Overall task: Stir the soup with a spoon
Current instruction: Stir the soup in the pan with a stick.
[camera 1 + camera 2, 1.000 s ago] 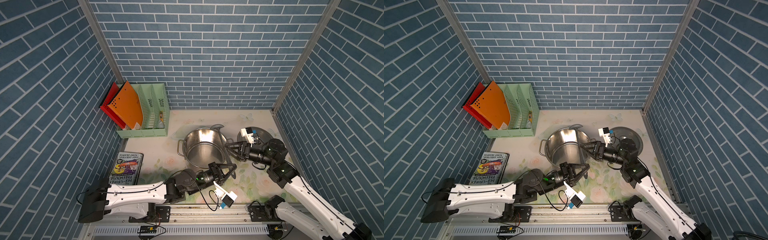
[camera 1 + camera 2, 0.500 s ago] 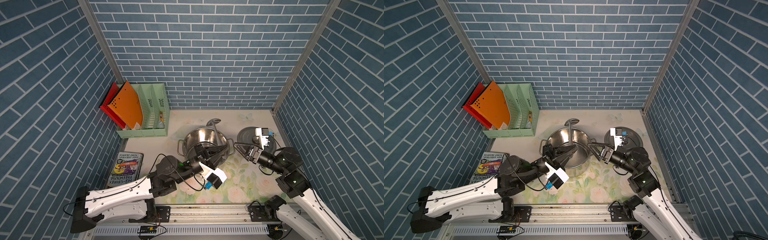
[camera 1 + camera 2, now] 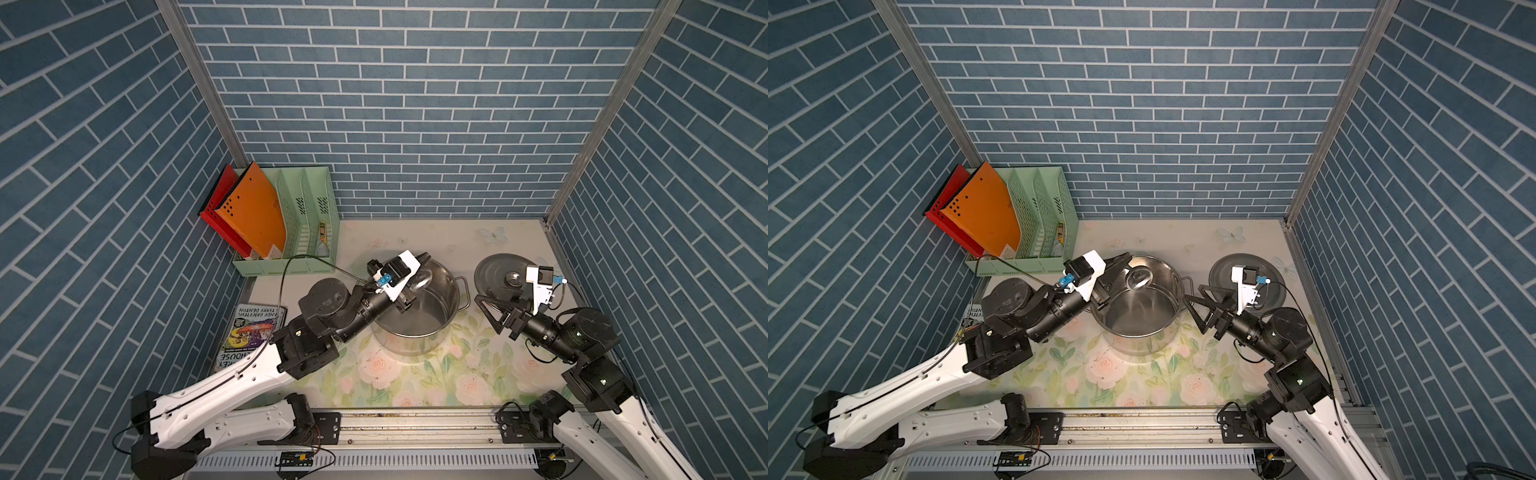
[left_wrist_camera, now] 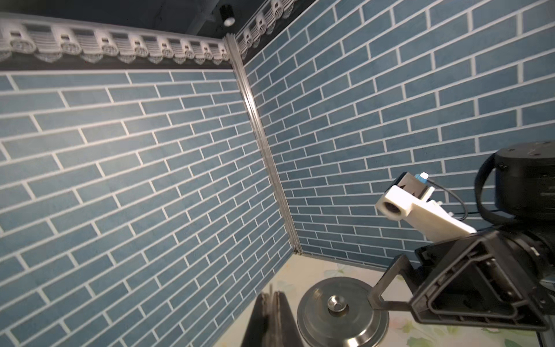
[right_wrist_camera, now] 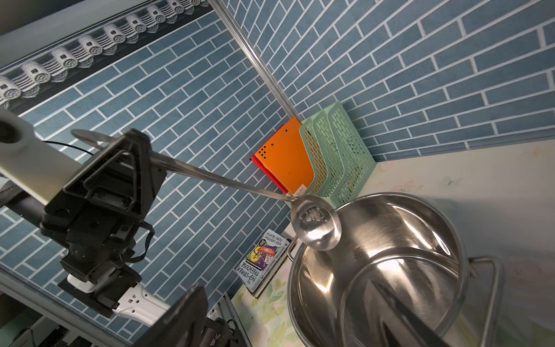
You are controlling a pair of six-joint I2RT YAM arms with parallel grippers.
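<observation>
My left gripper (image 3: 1119, 262) is shut on the thin handle of the spoon (image 5: 315, 225), above the far left rim of the steel pot (image 3: 407, 343). The spoon's small round bowl (image 3: 1139, 276) hangs just over the pot's opening, and its eyelet end sticks out behind the fingers. No soup shows; the pot's inside (image 5: 390, 270) looks bare and shiny. In the left wrist view the closed left gripper (image 4: 271, 296) pinches a thin strip. To the right of the pot, near its loop handle, my right gripper (image 3: 486, 313) stands open and holds nothing.
The flat steel lid (image 3: 498, 274) with a knob lies at the back right, behind the right gripper. A green file rack (image 3: 299, 232) with orange and red folders fills the back left corner. A book (image 3: 249, 328) lies at the left. Brick walls close three sides.
The left arm has carried the spoon from the pot's front up and round to the far left rim. The right gripper has drawn back from the spoon to the right of the pot.
</observation>
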